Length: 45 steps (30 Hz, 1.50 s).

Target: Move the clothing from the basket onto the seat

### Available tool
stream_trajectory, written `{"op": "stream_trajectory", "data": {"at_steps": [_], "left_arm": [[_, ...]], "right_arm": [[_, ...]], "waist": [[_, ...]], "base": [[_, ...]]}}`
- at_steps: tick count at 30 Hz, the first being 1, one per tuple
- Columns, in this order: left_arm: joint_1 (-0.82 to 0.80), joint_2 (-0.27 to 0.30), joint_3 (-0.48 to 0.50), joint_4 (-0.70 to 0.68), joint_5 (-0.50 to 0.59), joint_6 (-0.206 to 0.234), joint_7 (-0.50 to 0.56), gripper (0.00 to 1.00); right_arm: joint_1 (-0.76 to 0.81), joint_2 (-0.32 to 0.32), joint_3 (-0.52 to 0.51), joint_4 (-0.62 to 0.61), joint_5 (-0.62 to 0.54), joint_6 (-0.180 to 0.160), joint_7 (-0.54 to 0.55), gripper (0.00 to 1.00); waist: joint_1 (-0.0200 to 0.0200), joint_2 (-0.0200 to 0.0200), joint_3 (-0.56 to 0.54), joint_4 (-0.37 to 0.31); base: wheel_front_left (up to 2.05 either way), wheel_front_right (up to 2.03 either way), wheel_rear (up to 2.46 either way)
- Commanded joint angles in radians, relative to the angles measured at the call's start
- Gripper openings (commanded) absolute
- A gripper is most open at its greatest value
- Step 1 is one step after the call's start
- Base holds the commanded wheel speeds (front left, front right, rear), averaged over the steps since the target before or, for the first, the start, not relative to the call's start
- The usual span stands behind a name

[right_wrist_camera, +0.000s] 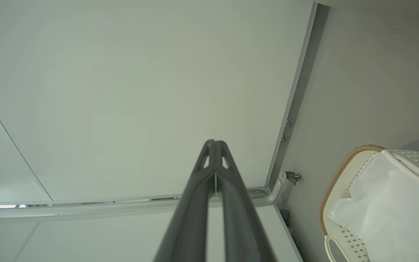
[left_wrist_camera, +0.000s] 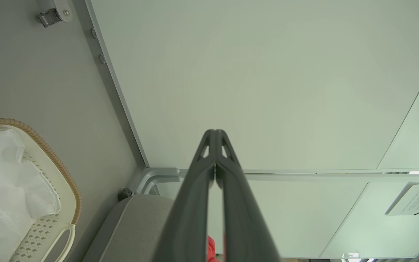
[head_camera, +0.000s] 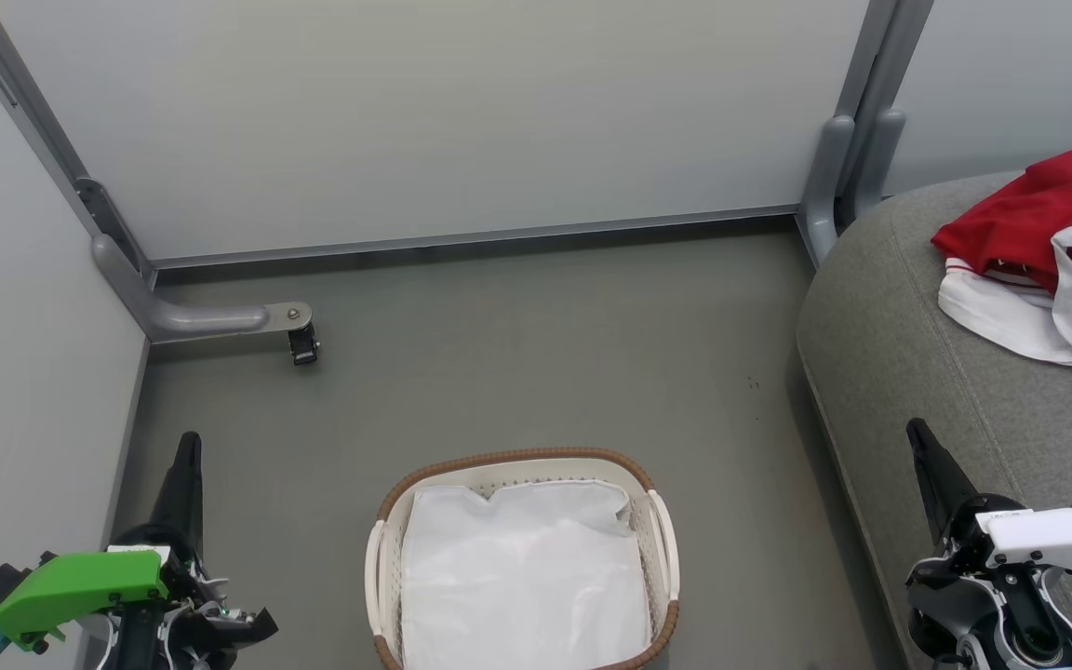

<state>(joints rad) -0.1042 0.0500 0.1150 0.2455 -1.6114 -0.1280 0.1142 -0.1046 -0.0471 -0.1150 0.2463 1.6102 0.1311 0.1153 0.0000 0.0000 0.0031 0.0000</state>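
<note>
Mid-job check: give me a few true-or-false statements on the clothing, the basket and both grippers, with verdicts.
1. The clothing lies on the seat. True.
2. A red garment lies in the basket. False: its inside shows the white liner, nothing red.
3. The left gripper is shut on cloth. False: its fingers are closed on nothing.
4. The basket stands on the floor. True.
5. The right gripper is open. False: its fingers are closed together, empty.
</note>
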Motion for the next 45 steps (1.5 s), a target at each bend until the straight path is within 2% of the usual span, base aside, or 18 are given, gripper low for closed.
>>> {"op": "stream_trajectory", "data": {"at_steps": [1,45], "left_arm": [[-0.010,0.000,0.001,-0.002,-0.003,-0.006,0.003,0.00],[-0.010,0.000,0.001,-0.002,-0.003,-0.006,0.003,0.00]], "right_arm": [[-0.007,-0.006,0.000,-0.004,0.005,-0.001,0.001,0.00],[-0.007,-0.006,0.000,-0.004,0.005,-0.001,0.001,0.00]], "waist": [[0.0000,0.0000,0.000,0.000],[0.0000,0.0000,0.000,0.000]], "base": [[0.00,0.00,0.00],[0.00,0.00,0.00]]}}
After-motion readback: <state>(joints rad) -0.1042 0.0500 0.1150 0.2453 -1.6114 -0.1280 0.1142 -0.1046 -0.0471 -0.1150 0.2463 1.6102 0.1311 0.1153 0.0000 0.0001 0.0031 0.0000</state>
